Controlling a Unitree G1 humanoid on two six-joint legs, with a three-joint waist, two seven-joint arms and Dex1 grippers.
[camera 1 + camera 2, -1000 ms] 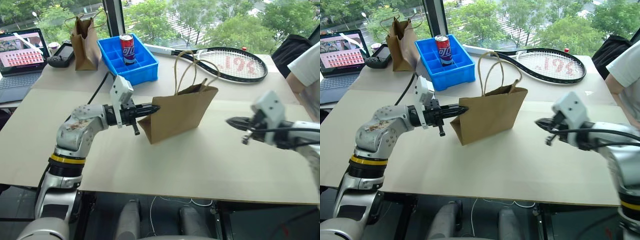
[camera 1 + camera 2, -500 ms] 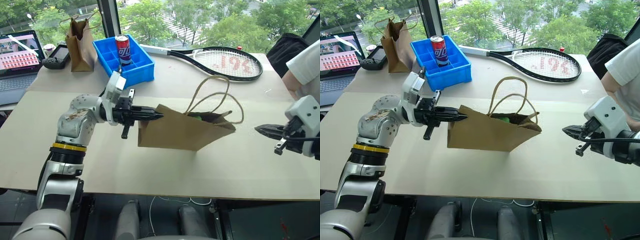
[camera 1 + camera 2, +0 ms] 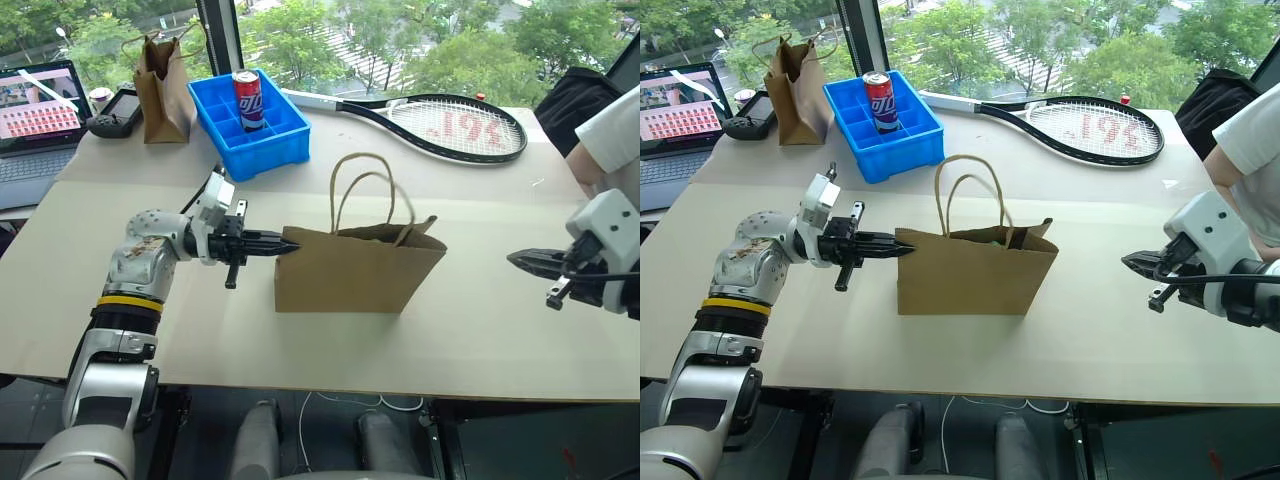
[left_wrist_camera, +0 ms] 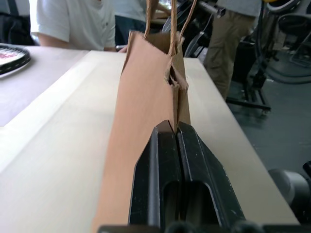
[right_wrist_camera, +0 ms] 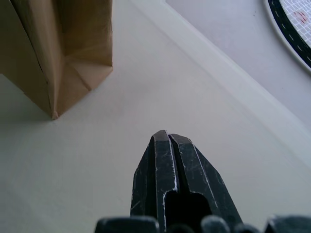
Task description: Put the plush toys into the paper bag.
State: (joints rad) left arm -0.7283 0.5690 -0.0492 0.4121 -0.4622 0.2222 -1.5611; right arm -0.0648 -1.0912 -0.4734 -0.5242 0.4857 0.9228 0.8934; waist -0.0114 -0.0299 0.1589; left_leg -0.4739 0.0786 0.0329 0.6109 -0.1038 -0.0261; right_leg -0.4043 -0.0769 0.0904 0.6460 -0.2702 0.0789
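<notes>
Paper bag (image 3: 355, 270) upright; L hand (image 3: 292, 246) closed at its edge.

Your right gripper (image 5: 167, 137) has its two black fingers (image 5: 158, 165) pressed together with nothing between them, hovering over the pale tabletop (image 5: 146, 87). The paper bag (image 5: 58, 48) stands upright on that tabletop, well apart from the fingertips, its folded side panel facing you. Beyond the bag, a racket's rim (image 5: 286, 29) lies on the tabletop.
</notes>
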